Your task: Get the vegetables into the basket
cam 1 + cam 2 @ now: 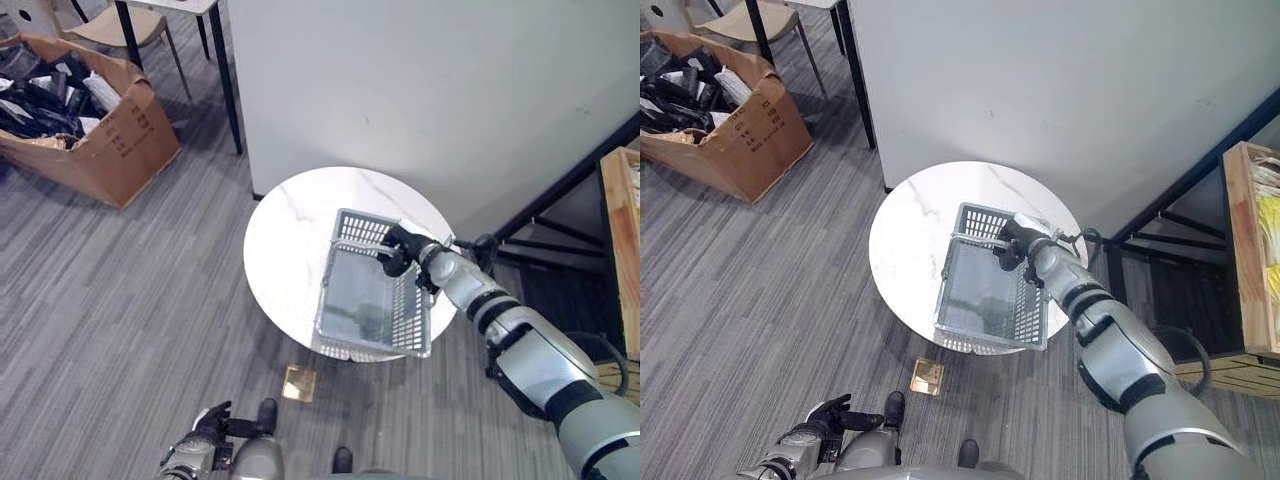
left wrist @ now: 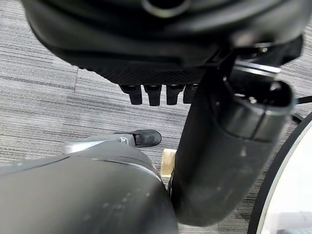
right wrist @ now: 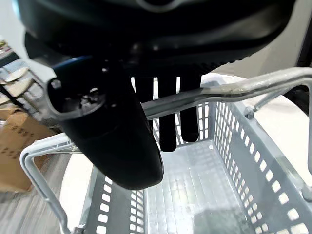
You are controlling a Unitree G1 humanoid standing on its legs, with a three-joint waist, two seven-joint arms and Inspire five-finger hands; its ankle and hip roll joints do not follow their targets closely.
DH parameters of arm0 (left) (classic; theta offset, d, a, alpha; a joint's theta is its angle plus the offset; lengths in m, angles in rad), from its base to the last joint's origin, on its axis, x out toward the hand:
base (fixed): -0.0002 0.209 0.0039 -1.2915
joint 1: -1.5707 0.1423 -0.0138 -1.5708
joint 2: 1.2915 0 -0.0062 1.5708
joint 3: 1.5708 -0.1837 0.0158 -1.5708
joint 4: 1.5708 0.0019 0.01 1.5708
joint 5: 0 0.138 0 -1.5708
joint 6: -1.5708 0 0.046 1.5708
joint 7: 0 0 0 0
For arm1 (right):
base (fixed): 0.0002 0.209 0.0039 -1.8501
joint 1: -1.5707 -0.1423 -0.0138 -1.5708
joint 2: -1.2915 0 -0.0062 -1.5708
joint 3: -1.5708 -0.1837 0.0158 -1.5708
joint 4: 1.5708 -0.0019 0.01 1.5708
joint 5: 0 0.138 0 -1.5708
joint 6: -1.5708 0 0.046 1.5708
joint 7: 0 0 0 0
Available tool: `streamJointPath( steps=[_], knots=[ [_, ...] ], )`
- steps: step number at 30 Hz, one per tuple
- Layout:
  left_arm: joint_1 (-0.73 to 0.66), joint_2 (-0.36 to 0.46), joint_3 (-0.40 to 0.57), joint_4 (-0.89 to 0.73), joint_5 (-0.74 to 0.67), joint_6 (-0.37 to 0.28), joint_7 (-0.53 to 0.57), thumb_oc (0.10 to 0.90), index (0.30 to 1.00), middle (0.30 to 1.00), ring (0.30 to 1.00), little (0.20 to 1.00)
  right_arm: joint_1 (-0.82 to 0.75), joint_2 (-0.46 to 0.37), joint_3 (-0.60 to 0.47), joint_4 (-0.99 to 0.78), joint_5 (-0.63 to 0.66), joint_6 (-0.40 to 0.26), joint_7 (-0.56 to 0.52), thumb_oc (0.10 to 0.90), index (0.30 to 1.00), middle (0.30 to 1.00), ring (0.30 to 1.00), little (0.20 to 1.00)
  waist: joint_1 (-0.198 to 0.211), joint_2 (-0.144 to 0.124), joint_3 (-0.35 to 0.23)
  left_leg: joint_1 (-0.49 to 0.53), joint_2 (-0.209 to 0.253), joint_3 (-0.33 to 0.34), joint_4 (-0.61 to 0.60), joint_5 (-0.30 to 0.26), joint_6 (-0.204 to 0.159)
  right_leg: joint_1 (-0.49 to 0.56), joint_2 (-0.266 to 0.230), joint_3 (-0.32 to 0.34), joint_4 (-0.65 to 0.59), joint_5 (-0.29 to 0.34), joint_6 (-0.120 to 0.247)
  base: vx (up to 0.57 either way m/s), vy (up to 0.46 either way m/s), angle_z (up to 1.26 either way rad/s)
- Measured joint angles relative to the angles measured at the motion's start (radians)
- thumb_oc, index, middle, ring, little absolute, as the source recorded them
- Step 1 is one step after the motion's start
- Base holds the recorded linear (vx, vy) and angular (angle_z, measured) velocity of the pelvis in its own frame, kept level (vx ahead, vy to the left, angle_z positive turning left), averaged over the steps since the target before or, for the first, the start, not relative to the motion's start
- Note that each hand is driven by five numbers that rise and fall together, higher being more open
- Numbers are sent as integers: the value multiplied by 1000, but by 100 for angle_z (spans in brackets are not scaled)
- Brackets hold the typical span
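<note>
A grey plastic basket lies on the round white marble table, its near end reaching the table's front edge. Its mesh floor is bare. My right hand is at the basket's far end. The raised metal handle runs between the thumb and the fingers, which close on it. My left hand hangs low by the floor at the lower left, its fingers relaxed and holding nothing.
An open cardboard box of dark items stands on the floor at the far left. A white wall panel rises behind the table. A wooden rack is at the right. A small tan square lies on the floor before the table.
</note>
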State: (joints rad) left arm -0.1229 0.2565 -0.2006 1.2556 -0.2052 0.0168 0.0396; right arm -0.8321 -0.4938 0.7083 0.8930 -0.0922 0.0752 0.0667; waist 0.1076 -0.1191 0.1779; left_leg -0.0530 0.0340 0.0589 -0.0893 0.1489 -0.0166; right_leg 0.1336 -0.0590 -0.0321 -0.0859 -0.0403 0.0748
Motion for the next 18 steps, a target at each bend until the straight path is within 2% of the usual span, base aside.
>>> streamJointPath(
  steps=[3,5,6,11,14,17,18],
  knots=[
    [13,-5,8,-2,25,2,-3,900,1000,1000,1000,1000,75,-106,-4,-227,-67,1,6,400,300,300,300,300,-32,14,-5,20,-2,8,0,-2,1,15,-5,6,0,0,0,45,47,-8],
    [32,-11,30,-3,49,4,-3,900,1000,1000,1000,1000,150,-205,-22,-393,-98,-24,8,400,300,300,300,300,-48,26,-12,40,-4,15,-1,-6,4,33,-9,12,0,0,0,34,32,-8],
    [42,-13,39,-3,50,4,-2,900,1000,1000,1000,1000,184,-216,-52,-428,-98,-34,8,400,300,300,300,300,-54,30,-16,52,-4,19,-1,-9,7,43,-10,16,0,0,0,-7,35,-14],
    [76,-23,46,-4,88,19,-1,900,1000,1000,1000,1000,255,-278,-119,-507,-104,-44,8,400,300,300,300,300,-108,57,-49,70,-1,38,-6,-17,7,53,-11,33,0,0,-1,-19,21,-12],
    [90,-27,48,-5,91,25,0,900,1000,1000,1000,1000,326,-353,-164,-555,-138,-45,6,400,300,300,300,300,-124,69,-66,71,2,42,-6,-20,5,50,-9,41,3,1,-1,-8,18,-6],
    [94,-29,61,-8,115,25,-1,900,1000,1000,1000,1000,470,-381,-292,-615,-149,-50,3,400,300,300,300,300,-125,71,-67,77,8,66,-6,-22,7,37,-7,65,17,1,-1,-13,28,-24],
    [102,-29,68,-7,125,25,-1,900,1000,1000,1000,1000,505,-383,-308,-618,-149,-49,3,400,300,300,300,300,-142,71,-69,83,7,82,-6,-25,9,36,-10,76,15,1,-1,4,37,-34]
  ],
)
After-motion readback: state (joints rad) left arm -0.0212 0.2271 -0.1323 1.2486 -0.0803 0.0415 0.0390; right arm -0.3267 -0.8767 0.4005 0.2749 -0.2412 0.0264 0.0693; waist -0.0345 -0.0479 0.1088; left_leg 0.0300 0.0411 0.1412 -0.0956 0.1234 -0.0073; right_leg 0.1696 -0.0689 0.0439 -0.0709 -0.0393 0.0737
